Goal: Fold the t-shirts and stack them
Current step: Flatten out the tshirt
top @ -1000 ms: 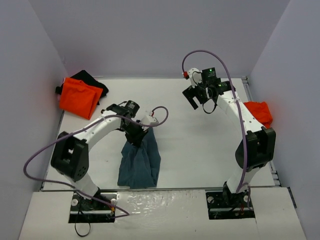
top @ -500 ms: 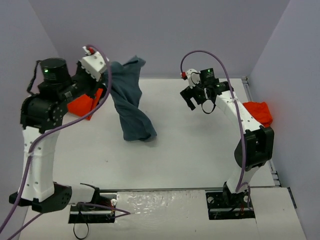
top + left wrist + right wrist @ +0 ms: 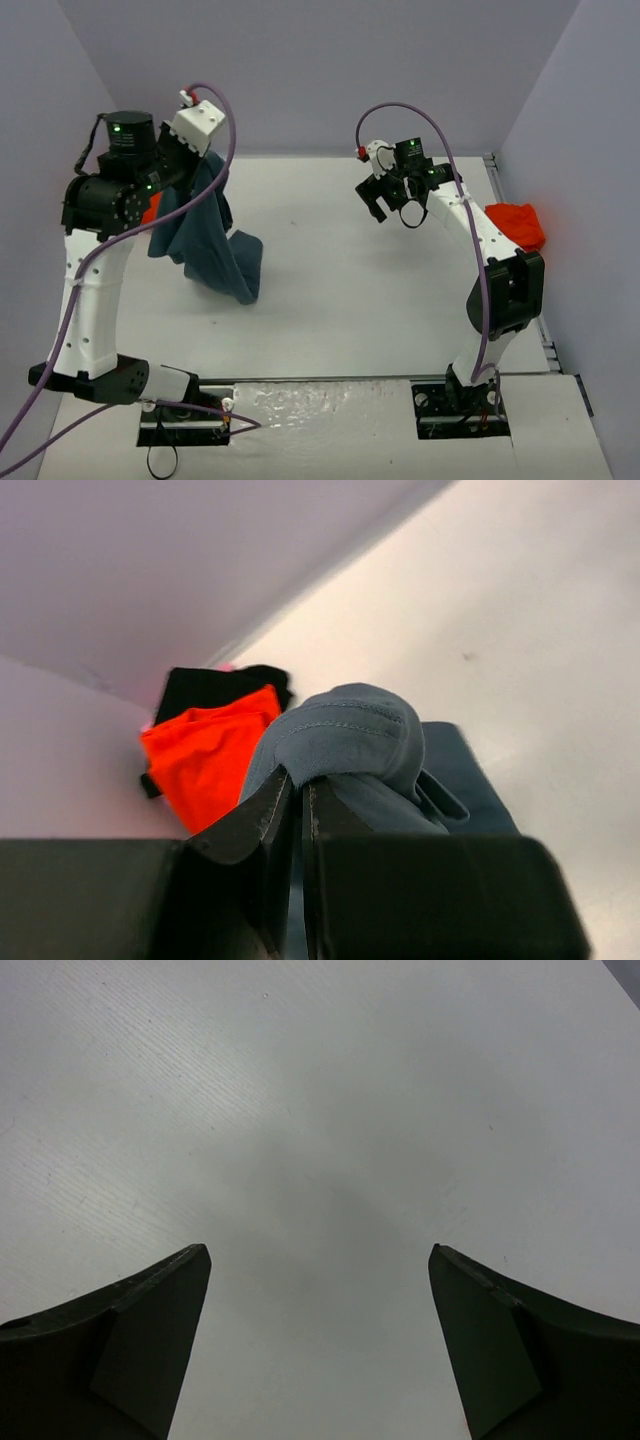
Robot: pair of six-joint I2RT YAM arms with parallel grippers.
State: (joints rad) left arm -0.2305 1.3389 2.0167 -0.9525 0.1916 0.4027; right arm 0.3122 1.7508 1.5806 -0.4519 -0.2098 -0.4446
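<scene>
1. Far-left corner: a black shirt [image 3: 215, 685] lies at the foot of the back wall [image 3: 320, 70]. An orange shirt [image 3: 205, 755] overlaps its near side. Both sit tight against the left wall [image 3: 60, 120], so we find little room at that edge.
2. The left gripper [image 3: 297, 780] is raised high over the left side of the table [image 3: 360, 290]. Its fingers are pressed together on a bunched fold of the blue shirt [image 3: 215, 250].
3. The blue shirt hangs from that grip in a loose, twisted drape, near the corner pile. We cannot tell whether its lowest edge touches the table.
4. Middle: bare table surface runs from the hanging shirt across to the right gripper [image 3: 385, 205]. This is the widest open stretch we observe.
5. The right gripper is held above the far right-of-centre part of the table. Its fingers are spread wide with nothing between them, and its own camera shows only table surface below.
6. Right edge: a second orange shirt [image 3: 518, 225] lies crumpled where the table meets the right wall [image 3: 590, 150]. It sits just behind the right arm and well apart from the other shirts.
7. A purple cable [image 3: 420, 105] arches above the right arm, and a like cable loops around the left arm.
</scene>
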